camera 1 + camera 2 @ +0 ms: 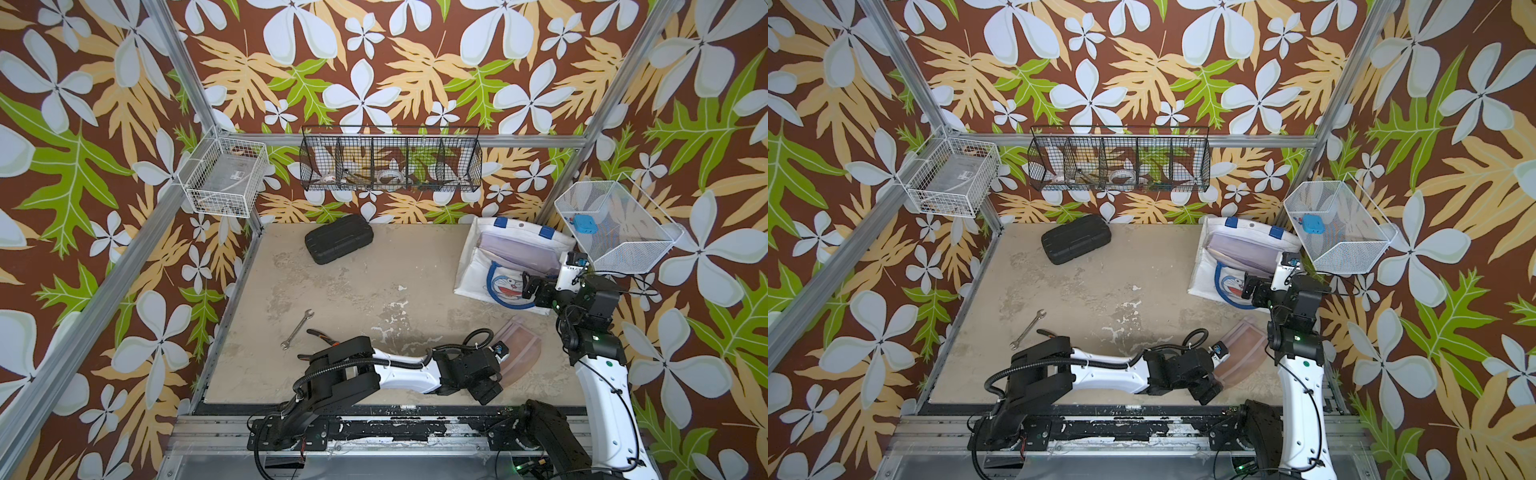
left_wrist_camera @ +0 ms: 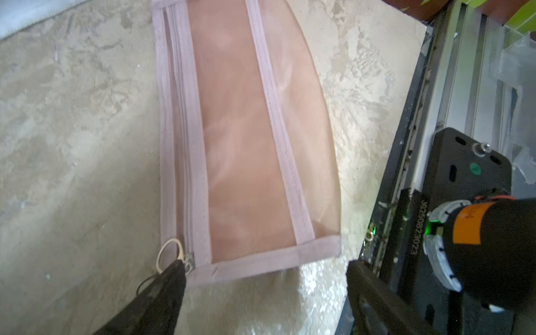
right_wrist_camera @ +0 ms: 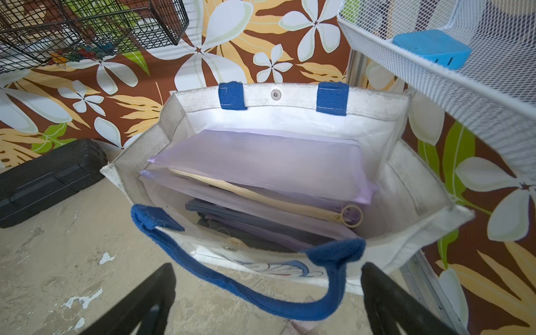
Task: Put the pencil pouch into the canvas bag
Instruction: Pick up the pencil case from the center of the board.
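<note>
The canvas bag (image 1: 473, 270) stands open at right in both top views, purple pouches (image 3: 261, 162) stacked inside. The pink pencil pouch (image 2: 246, 130) lies flat on the table (image 1: 353, 291) at lower right, outside the bag. The left gripper (image 2: 265, 268) is spread wide astride its end; the right gripper (image 3: 268, 271) gapes empty before the bag's mouth. A blue block (image 1: 584, 224) sits in the mesh basket (image 1: 636, 253).
</note>
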Motion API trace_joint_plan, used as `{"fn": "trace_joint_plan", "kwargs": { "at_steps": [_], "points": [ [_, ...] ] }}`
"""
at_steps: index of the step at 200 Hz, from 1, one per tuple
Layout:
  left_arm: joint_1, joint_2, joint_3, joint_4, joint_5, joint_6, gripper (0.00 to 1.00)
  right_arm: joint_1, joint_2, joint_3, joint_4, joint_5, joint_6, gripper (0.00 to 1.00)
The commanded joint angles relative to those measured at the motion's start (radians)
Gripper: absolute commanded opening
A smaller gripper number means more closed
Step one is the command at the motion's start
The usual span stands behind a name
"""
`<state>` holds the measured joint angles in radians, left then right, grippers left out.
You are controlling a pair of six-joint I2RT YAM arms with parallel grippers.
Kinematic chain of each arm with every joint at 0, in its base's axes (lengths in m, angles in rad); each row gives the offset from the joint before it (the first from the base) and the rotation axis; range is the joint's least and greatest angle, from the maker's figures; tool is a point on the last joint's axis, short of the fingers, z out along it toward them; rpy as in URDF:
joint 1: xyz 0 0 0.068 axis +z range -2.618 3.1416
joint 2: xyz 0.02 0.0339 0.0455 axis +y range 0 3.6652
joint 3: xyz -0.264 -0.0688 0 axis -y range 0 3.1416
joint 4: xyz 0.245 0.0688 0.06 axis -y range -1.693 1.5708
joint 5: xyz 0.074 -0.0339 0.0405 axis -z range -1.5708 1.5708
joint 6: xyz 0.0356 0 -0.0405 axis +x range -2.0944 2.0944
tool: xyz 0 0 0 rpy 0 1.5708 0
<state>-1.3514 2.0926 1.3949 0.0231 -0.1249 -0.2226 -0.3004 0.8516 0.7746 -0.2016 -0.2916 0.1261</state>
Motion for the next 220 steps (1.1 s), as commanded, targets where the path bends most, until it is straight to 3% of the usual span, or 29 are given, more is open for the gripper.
{"fn": "trace_joint_plan", "kwargs": {
  "at_steps": [1,33,64,99,108,115,119,161,192,220],
  "points": [
    [-0.003,0.039,0.057,-0.010,-0.036,0.068,0.87,-0.012,-0.005,0.007,0.061,-0.025,0.033,0.99],
    [-0.003,0.133,0.156,-0.039,-0.061,0.114,0.83,-0.015,0.008,0.044,0.047,-0.030,0.030,0.97],
    [-0.002,0.192,0.209,-0.088,-0.101,0.145,0.72,-0.015,0.012,0.055,0.033,-0.010,0.018,0.97],
    [-0.003,0.201,0.203,-0.115,-0.177,0.151,0.43,-0.014,0.011,0.054,0.034,-0.002,0.013,0.96],
    [-0.001,0.185,0.186,-0.107,-0.160,0.145,0.28,-0.013,0.012,0.055,0.031,-0.005,0.015,0.96],
    [-0.002,0.164,0.166,-0.097,-0.139,0.139,0.11,-0.014,0.011,0.055,0.028,-0.008,0.015,0.96],
    [-0.001,0.148,0.152,-0.094,-0.130,0.134,0.00,-0.015,0.011,0.056,0.025,-0.009,0.014,0.95],
    [0.047,-0.190,-0.143,-0.051,0.024,0.019,0.00,-0.015,-0.021,0.043,0.002,-0.052,0.026,0.95],
    [0.201,-0.550,-0.451,0.032,0.238,-0.133,0.00,-0.011,-0.018,0.056,-0.010,-0.235,0.044,0.97],
    [0.367,-0.804,-0.596,0.049,0.368,-0.197,0.00,-0.005,-0.038,0.058,0.056,-0.387,0.123,0.98]
  ]
}}
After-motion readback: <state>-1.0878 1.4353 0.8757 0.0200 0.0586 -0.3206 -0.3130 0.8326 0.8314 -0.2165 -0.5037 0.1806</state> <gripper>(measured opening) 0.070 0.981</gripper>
